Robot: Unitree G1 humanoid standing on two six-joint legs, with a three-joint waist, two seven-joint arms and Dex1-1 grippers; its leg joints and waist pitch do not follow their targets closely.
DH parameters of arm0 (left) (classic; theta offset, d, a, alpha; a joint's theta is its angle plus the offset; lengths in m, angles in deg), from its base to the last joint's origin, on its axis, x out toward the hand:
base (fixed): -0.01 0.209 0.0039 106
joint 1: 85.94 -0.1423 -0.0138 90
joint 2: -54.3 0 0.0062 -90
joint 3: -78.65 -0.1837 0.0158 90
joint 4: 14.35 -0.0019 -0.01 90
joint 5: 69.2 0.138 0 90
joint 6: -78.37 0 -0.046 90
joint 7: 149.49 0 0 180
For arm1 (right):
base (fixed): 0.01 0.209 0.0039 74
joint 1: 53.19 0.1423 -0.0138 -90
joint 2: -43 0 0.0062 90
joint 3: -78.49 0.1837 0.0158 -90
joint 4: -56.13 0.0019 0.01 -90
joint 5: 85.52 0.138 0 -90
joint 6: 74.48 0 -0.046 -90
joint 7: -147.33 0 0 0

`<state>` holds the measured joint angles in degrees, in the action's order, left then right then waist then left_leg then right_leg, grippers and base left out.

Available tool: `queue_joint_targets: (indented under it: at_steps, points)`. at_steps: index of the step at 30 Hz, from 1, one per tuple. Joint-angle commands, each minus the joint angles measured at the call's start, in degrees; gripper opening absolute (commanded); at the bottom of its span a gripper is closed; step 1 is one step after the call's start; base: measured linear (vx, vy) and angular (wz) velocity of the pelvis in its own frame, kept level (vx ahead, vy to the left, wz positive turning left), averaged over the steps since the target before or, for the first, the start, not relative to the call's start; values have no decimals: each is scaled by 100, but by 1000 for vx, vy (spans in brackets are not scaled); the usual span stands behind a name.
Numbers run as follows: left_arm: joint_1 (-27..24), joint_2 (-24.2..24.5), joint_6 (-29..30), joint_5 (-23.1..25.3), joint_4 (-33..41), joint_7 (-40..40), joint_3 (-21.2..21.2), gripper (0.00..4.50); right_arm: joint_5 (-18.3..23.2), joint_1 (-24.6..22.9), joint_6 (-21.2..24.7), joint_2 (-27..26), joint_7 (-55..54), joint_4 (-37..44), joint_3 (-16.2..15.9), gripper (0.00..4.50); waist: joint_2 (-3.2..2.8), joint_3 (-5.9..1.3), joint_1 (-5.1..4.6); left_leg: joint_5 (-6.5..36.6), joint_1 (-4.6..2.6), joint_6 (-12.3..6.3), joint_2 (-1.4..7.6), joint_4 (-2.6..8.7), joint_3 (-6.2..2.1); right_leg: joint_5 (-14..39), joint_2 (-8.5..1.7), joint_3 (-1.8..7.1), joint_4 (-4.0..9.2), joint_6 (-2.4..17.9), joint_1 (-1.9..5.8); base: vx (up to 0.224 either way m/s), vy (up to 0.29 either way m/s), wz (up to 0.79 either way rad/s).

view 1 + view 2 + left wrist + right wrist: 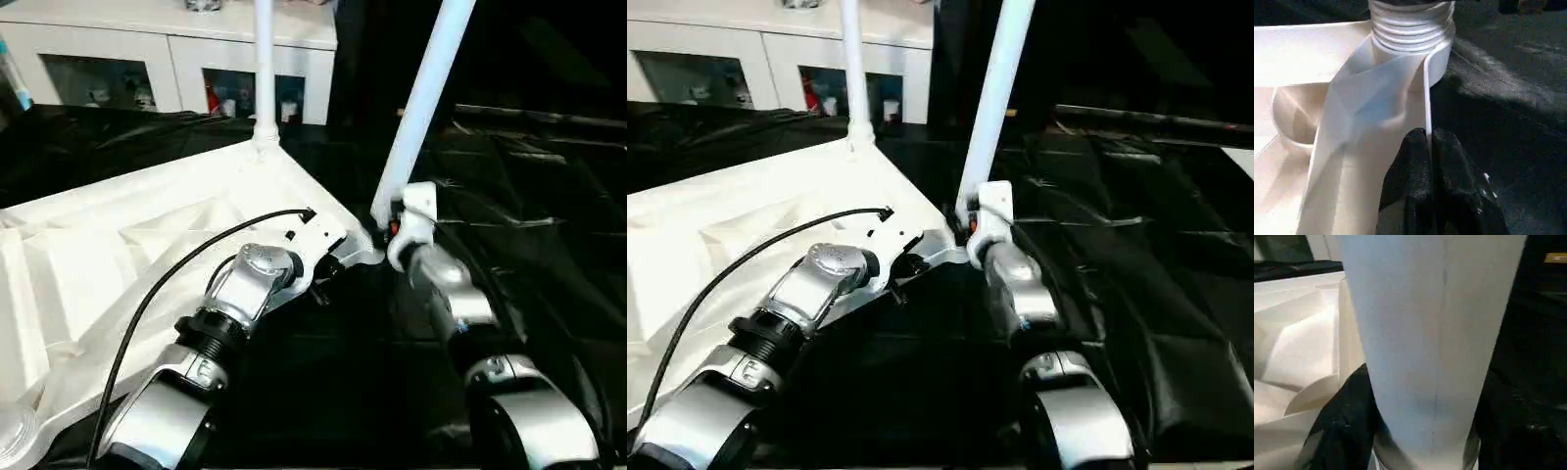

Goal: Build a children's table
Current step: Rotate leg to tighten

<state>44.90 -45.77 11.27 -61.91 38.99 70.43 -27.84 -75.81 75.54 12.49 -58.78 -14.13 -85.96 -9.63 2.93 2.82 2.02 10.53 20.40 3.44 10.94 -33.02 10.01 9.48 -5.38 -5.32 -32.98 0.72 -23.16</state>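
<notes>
The children's table top (118,245) lies upside down on the black-draped table, ribbed underside up. One white leg (263,69) stands upright in the far corner socket. A second leg (423,103) leans in the near right corner socket, its threaded foot (1410,29) showing in the left wrist view. My right gripper (397,223) is shut around this leg just above the socket, one black finger (1347,421) lying against the tube. My left gripper (1429,142) is shut on the top's thin rim (1426,93) right beside that socket.
A white cabinet (176,59) with glass doors stands behind the table. Black cloth (529,215) covers the table to the right and in front of the white top. A black cable (176,274) arcs over my left forearm.
</notes>
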Motion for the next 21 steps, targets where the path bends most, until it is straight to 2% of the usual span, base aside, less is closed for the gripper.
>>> queue_joint_targets:
  at_steps: [1, 3, 4, 5, 7, 9, 11, 12, 13, 14, 18, 21]
  points:
    - [41, 24, -404, -105, 189, 168, -25, 0, 63, -239, 211, -9, 308, 23, -84, 307, -7, -296, 55, 1835, -21, -132, 213, 438, -46, 2150, -359, 287, 470, 933, 216, 0, 0, 0]
    - [2, 88, -468, -120, 248, 295, -59, 0, 139, -390, 269, 69, 615, 416, -100, 343, 6, -313, 61, 1759, -24, -153, 211, 432, -44, 2165, -369, 290, 452, 954, 234, 0, 0, 0]
    - [-59, 197, -716, -150, 320, 571, -137, 0, 264, -609, 427, 209, 1012, 948, -152, 347, -13, -320, 89, 1596, -6, -198, 212, 429, -36, 2013, -358, 296, 443, 937, 265, 0, 0, 0]
    - [-76, 223, -724, -163, 344, 632, -146, 0, 302, -674, 479, 258, 1128, 1102, -175, 351, 2, -327, 129, 1459, -25, -285, 219, 418, -19, 1793, -355, 307, 429, 960, 256, 0, 0, 0]
    - [-129, 333, -766, -187, 401, 816, -171, 0, 456, -927, 704, 467, 1530, 1682, -251, 359, -17, -345, 147, 1178, -11, -344, 232, 413, -18, 1357, -338, 304, 366, 1099, 288, 0, 0, 0]
    - [-216, 586, -1265, -148, 433, 1227, -322, 0, 678, -1347, 1057, 933, 2251, 2556, -468, 359, -18, -358, 209, 866, 5, -473, 223, 385, -15, 1020, -324, 297, 323, 1137, 333, 0, 0, 0]
    - [-289, 744, -1679, -180, 479, 1597, -424, 0, 700, -1585, 1150, 1289, 2747, 2991, -691, 359, -33, -359, 254, 666, 13, -573, 234, 376, -20, 705, -321, 295, 278, 1205, 344, 0, 0, 0]
    - [-374, 889, -1900, -264, 574, 1983, -486, 0, 746, -1810, 1267, 1643, 3218, 3392, -878, 359, -56, -362, 257, 668, 14, -597, 234, 370, -20, 664, -315, 295, 273, 1214, 346, 0, 0, 0]
    - [-422, 963, -1906, -326, 645, 2183, -496, 0, 805, -1926, 1364, 1821, 3435, 3602, -937, 359, -43, -362, 275, 691, 6, -605, 249, 368, -15, 586, -325, 305, 252, 1220, 353, 0, 0, 0]
    - [-446, 998, -1926, -361, 678, 2286, -500, 0, 836, -1974, 1406, 1903, 3526, 3692, -954, 359, -64, -354, 293, 746, -15, -594, 260, 377, -13, 627, -327, 306, 258, 1255, 336, 0, 0, 0]
    - [-571, 1188, -1996, -633, 834, 2874, -483, 0, 874, -2222, 1539, 2257, 3940, 4146, -954, 359, -44, -340, 306, 989, -26, -399, 269, 397, -4, 986, -344, 313, 277, 1294, 319, 0, 0, 0]
    - [-657, 1291, -2011, -790, 948, 3178, -481, 0, 961, -2405, 1741, 2480, 4179, 4492, -983, 359, -31, -326, 321, 1078, -43, -357, 266, 398, 8, 1209, -346, 325, 304, 1226, 308, 0, 0, 0]
